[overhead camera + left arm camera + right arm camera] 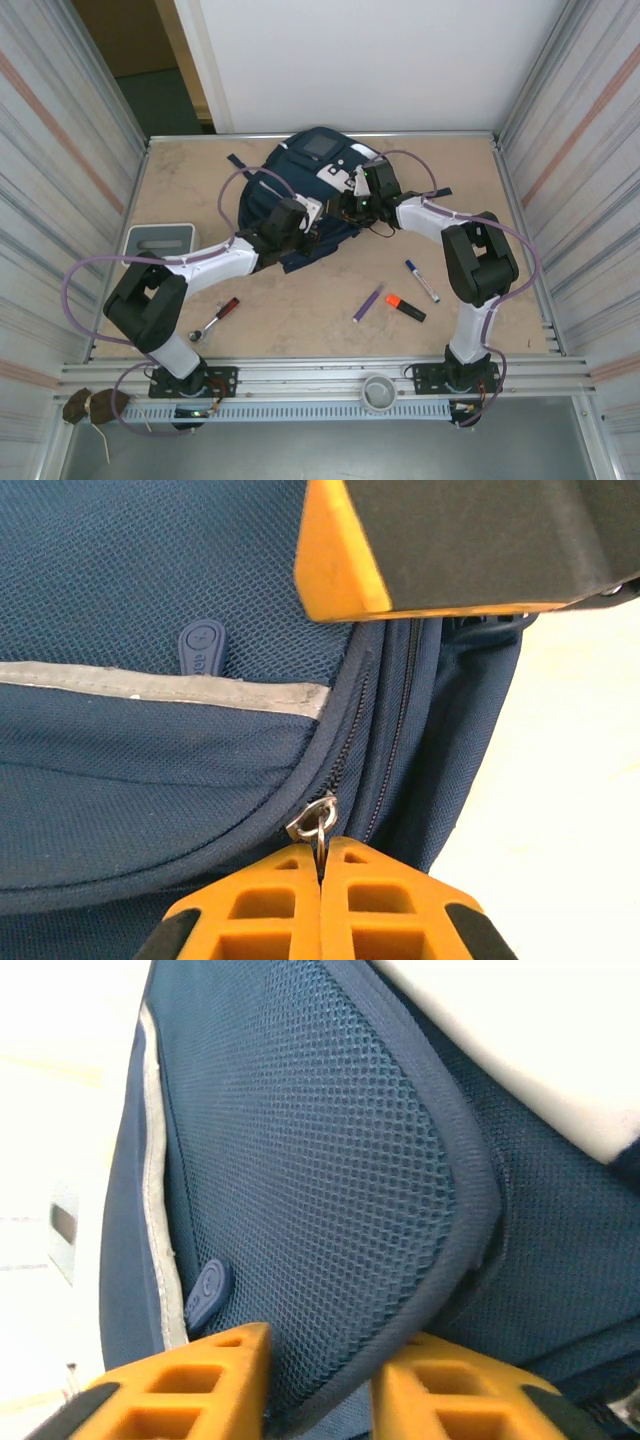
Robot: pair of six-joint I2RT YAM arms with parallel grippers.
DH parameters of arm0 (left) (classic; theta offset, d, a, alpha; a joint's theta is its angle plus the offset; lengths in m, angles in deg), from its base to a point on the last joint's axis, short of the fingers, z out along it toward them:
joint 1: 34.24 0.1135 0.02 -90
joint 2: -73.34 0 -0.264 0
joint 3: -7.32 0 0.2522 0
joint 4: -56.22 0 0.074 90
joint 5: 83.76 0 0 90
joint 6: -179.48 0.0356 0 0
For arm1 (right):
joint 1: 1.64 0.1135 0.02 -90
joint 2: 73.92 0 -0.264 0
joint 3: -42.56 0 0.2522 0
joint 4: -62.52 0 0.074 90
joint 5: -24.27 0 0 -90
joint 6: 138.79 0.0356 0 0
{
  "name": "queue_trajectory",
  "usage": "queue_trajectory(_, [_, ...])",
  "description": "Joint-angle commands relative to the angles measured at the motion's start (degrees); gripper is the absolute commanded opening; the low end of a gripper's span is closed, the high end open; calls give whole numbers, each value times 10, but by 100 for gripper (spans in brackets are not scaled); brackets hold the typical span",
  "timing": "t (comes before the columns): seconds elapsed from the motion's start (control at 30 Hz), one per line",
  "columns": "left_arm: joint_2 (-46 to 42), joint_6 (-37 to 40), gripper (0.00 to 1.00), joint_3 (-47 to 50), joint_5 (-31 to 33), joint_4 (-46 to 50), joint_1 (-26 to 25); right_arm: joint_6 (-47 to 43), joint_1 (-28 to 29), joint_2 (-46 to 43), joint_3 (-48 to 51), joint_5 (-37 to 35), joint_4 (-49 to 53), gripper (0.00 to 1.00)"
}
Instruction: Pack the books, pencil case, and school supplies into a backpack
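The backpack [300,168] is seen at upper centre. Its zipper ring [314,818] is clamped by the left gripper [320,858]. The mesh pocket [320,1160] is straddled by the right gripper [318,1365], but whether it is gripped cannot be told. The rubber tab's [201,646] lettering is unreadable.

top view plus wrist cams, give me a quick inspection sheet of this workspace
surface: bare tan tabletop
job's things: backpack at the back; purple pen, orange highlighter, white marker loose front right
clutter: red-handled tool, grey box on the left
grippers: left gripper shut on zipper ring; right gripper astride mesh pocket edge, grip unclear
cables: purple cables loop along both arms
surroundings: striped side curtains, white back wall
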Motion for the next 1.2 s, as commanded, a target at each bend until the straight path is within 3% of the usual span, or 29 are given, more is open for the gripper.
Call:
queue_trajectory(0.0, [-8, 13, 0, 11, 28, -4, -8, -30, -1, 5, -16, -36, 32, 13])
queue_trajectory(0.17, [-20, 36, 0, 21, 88, 16, -6, -61, -14, -15, 2, -45, 51, 0])
queue_trajectory(0.33, [-40, 46, 0, 37, 120, 31, 19, -101, -32, -40, 14, -37, 83, 0])
queue_trajectory(0.57, [-65, 46, 0, 56, 99, 31, 59, -127, -52, -58, 13, -11, 107, 0])
queue_trajectory(0.83, [-51, 44, 0, 39, 31, 16, 22, -129, -53, -39, -19, 22, 118, 0])
queue_trajectory(1.0, [-22, 26, 0, 10, 5, 2, -25, -135, -75, -37, -49, 31, 144, 10])
queue_trajectory(1.17, [17, 21, 0, -34, 14, 3, -60, -142, -92, -70, -41, 17, 158, 31])
